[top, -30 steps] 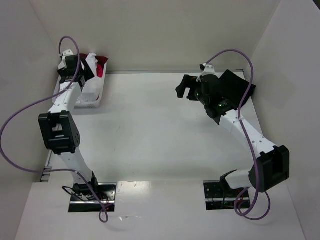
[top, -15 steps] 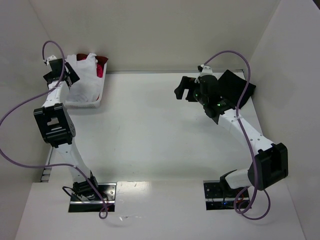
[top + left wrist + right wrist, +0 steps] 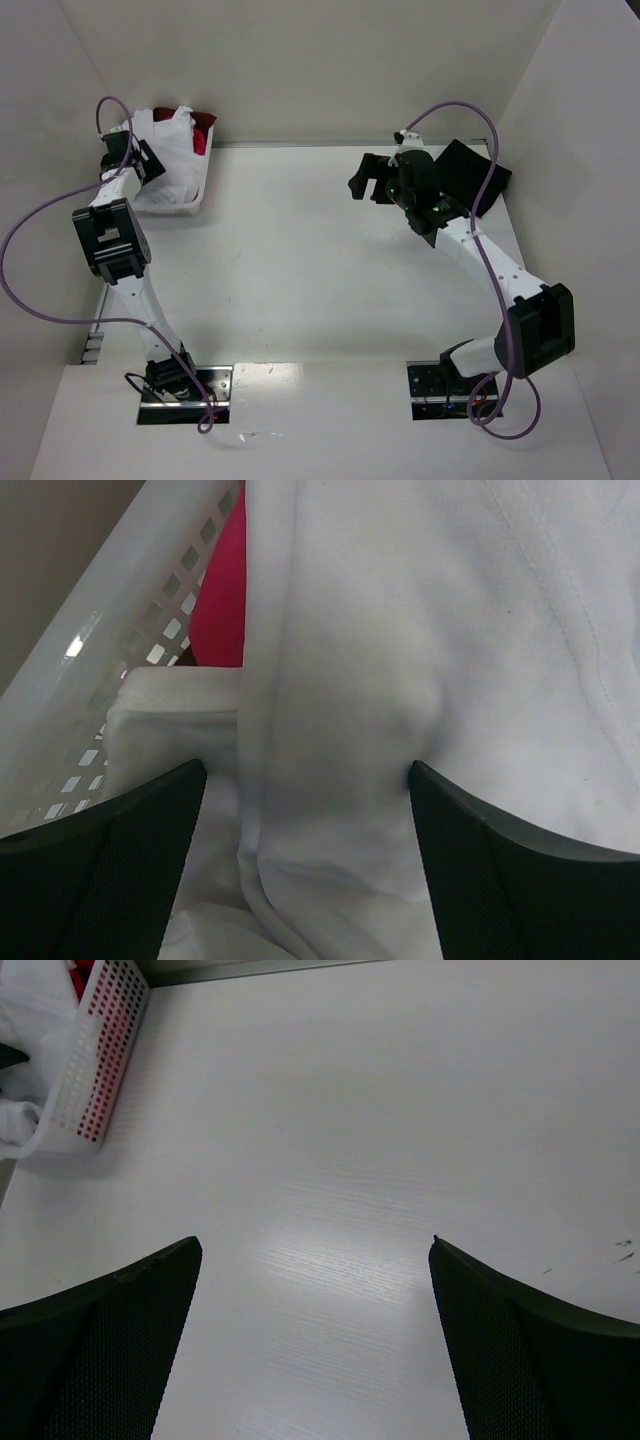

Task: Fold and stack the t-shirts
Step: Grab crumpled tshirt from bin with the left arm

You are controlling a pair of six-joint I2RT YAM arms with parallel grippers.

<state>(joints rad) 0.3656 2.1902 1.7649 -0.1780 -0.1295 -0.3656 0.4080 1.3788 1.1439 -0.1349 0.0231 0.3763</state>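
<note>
Left wrist view: the white t-shirt (image 3: 400,630) is bunched up in the slatted basket (image 3: 110,610), one stitched seam running away from the camera, no clear long axis. The bright pink t-shirt (image 3: 220,600) is tucked beside it. The left gripper (image 3: 305,770) is spread wide, straddling a white fold. The right gripper (image 3: 315,1243) gapes wide above the table (image 3: 350,1110).

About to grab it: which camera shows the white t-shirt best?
Left wrist: the white t-shirt fills the frame, folds clear. Top external shows it small in the basket; right wrist catches only an edge.
</note>
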